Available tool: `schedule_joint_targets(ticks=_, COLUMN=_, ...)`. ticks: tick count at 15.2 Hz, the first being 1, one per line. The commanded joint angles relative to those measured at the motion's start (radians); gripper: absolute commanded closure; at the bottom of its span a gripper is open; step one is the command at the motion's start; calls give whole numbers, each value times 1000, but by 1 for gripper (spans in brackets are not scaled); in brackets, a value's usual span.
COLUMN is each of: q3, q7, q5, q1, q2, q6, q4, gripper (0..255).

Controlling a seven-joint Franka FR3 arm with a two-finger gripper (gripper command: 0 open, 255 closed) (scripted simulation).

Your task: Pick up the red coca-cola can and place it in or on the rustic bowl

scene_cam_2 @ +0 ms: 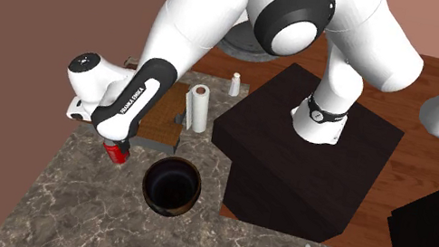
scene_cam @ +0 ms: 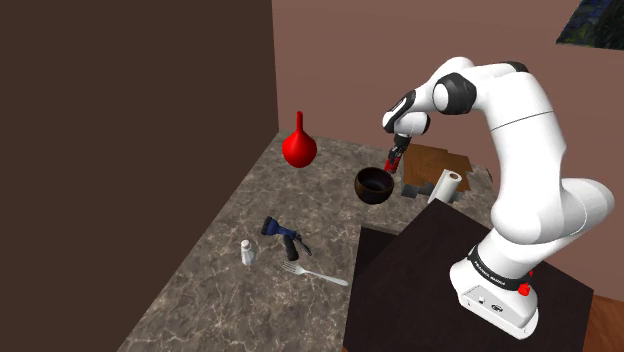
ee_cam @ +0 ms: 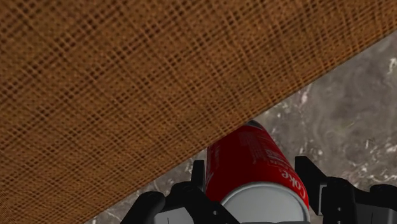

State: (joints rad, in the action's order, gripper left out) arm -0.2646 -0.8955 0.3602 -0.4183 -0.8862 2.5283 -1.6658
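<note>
The red Coca-Cola can (ee_cam: 254,165) sits between my black fingers, which clasp its sides. In the shoulder view my gripper (scene_cam: 396,157) holds the can (scene_cam: 395,159) tilted in the air, just above and to the right of the dark round bowl (scene_cam: 374,185). From the second exterior view the can (scene_cam_2: 118,153) hangs under the hand, a short way left of the bowl (scene_cam_2: 171,185), above the marble counter (scene_cam_2: 83,214). The bowl looks dark brown and has nothing inside.
A woven brown mat (ee_cam: 140,89) lies under the hand, next to a white paper roll (scene_cam: 444,186). A red vase (scene_cam: 299,146), a blue-black sprayer (scene_cam: 283,233), a small white bottle (scene_cam: 247,252) and a fork (scene_cam: 314,273) lie on the counter. The dark stand (scene_cam: 420,260) borders its right.
</note>
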Motion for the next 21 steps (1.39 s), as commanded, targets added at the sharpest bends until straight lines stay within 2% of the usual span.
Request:
schedule_joint_targets(ticks=1, q3=-1, q7=0, q5=0, q1=-2, q2=-4, q6=-1, q4=-3, gripper=255)
schedule_joint_targets(ticks=8, q3=-2, q7=1, q5=-1, q1=-1, q2=-3, q6=-3, q4=-2, gripper=255)
schedule_joint_targets(ticks=21, q3=-45, q7=22, q5=-37, q1=32, q2=139, q6=-92, q4=-57, gripper=255)
